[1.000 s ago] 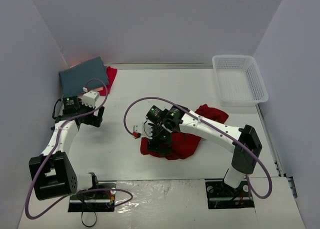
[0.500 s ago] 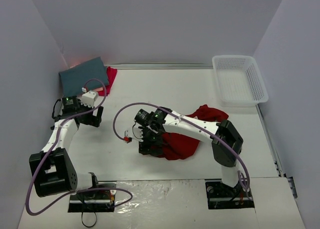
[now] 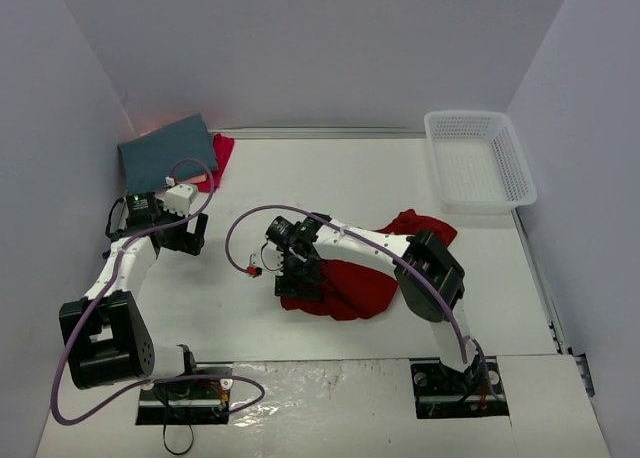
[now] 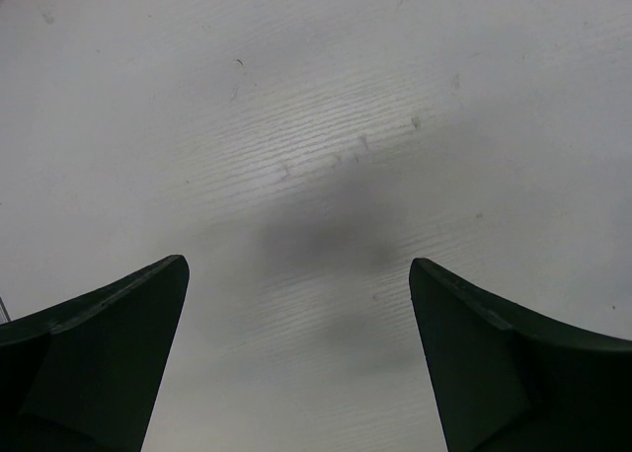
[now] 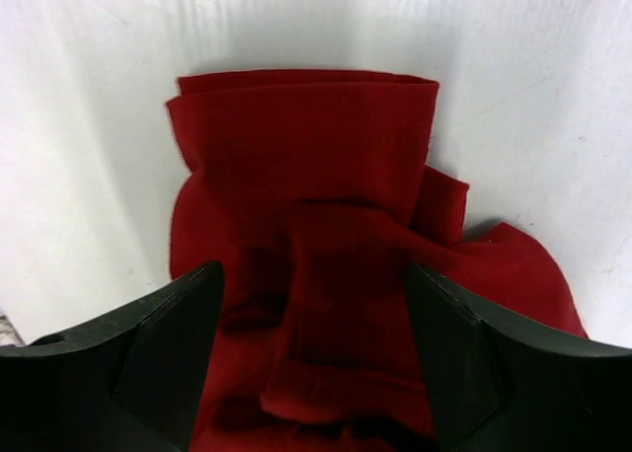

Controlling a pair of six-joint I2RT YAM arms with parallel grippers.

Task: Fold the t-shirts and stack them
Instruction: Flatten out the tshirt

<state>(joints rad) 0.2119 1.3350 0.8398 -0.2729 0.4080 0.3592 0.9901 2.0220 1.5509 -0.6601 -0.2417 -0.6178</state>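
The deep red t-shirt (image 3: 365, 286) lies crumpled at the table's middle. In the right wrist view it (image 5: 306, 166) shows a folded edge and loose folds. My right gripper (image 3: 302, 278) hangs over the shirt's left end, jaws open, with cloth below and between the fingers (image 5: 314, 274). The slate-teal t-shirt (image 3: 165, 148) lies folded at the back left, on top of the pinkish-red t-shirt (image 3: 221, 154), of which only an edge shows. My left gripper (image 3: 187, 236) is open and empty over bare table (image 4: 299, 264), in front of that stack.
A white mesh basket (image 3: 525, 178) stands at the back right. A small red and black cable connector (image 3: 254, 270) dangles left of the right gripper. Grey walls close in the table on three sides.
My right arm has swung left, and its gripper has shifted a little left to the left end of the deep red shirt. The left arm has barely moved.
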